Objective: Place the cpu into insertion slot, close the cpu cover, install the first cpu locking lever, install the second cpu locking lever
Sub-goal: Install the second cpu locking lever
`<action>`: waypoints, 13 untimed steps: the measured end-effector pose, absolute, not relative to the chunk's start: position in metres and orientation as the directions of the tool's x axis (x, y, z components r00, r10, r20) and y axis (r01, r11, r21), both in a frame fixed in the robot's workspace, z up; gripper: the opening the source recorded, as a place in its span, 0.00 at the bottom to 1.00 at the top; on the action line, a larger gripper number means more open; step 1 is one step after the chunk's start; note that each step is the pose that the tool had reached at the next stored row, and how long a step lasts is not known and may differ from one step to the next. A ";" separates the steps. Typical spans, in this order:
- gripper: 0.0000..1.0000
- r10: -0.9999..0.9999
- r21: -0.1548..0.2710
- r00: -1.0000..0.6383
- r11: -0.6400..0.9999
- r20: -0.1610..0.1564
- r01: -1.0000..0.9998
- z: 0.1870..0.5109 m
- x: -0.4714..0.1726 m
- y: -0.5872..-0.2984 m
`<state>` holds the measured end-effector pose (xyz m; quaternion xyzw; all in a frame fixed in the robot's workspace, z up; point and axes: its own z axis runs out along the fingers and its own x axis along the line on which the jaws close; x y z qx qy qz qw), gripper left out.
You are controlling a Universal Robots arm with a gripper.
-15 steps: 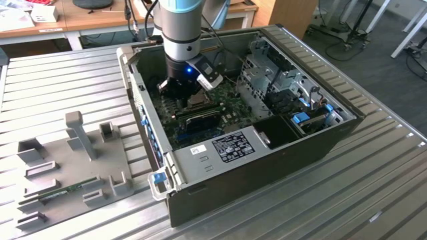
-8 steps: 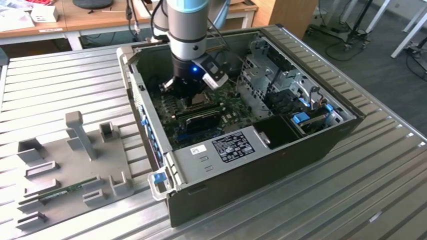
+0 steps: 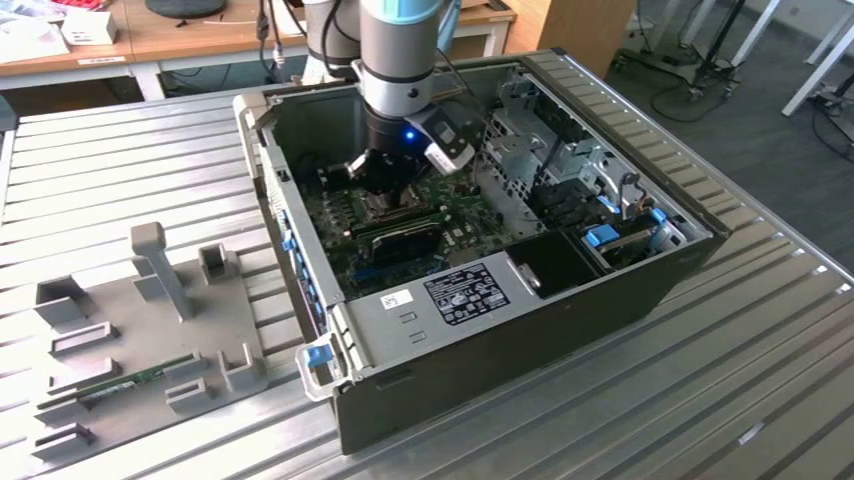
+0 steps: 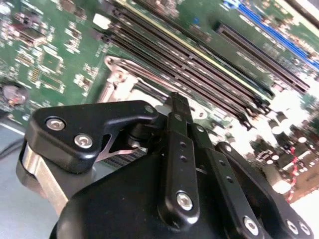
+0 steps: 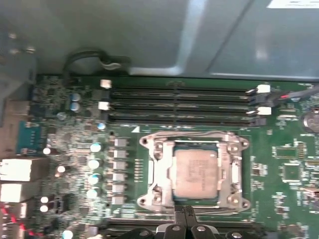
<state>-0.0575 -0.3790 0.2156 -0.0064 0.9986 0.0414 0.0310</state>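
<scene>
Green circuit board (image 5: 279,209); one cpu (image 5: 196,172) under one lowered cpu cover (image 5: 155,174); end effector (image 5: 185,213) fingers together, empty.

floor (image 3: 747,90): dark grey | wooden desks (image 3: 200,40): behind | chair legs (image 3: 825,60): possibly, exterior view's right

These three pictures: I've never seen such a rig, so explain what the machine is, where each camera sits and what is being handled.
The exterior view shows a robot arm reaching down into an open computer case lying on a slatted metal table. The two wrist views come from cameras riding on the arm. The first wrist view looks at the green circuit board: the cpu sits in the insertion slot, framed by the cpu cover. The gripper hovers at the slot's edge, holding nothing.
</scene>
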 end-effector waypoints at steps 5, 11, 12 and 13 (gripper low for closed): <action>0.11 -0.010 0.082 -0.998 0.997 -0.062 -0.015 0.215 -0.053 -0.376; 0.11 -0.010 0.082 -0.998 0.996 -0.062 -0.015 0.215 -0.052 -0.367; 0.11 -0.010 0.082 -0.998 0.996 -0.062 -0.015 0.215 -0.052 -0.365; 0.11 -0.010 0.082 -0.998 0.996 -0.062 -0.015 0.215 -0.052 -0.363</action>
